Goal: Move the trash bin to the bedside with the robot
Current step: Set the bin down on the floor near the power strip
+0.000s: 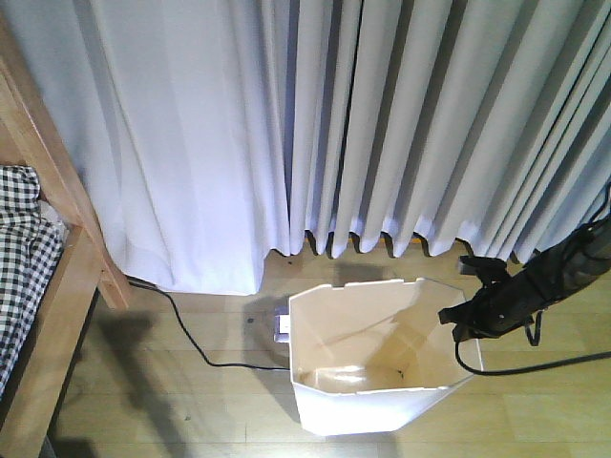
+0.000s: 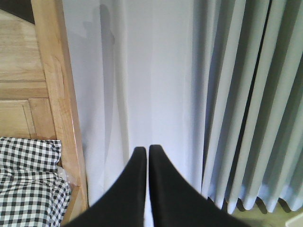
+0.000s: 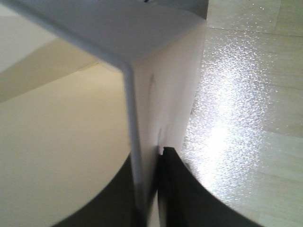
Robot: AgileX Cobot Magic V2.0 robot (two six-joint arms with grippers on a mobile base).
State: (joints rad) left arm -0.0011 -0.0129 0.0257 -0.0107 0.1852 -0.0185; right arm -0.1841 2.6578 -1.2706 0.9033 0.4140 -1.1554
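Wood floor, pale curtains behind. Trash bin on floor, near curtains, apart from bedside at left. Right gripper clamps bin rim wall, likely for dragging. Left gripper closed, empty, idle facing curtain.

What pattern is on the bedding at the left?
The bedding is a black-and-white check, clearest in the left wrist view.
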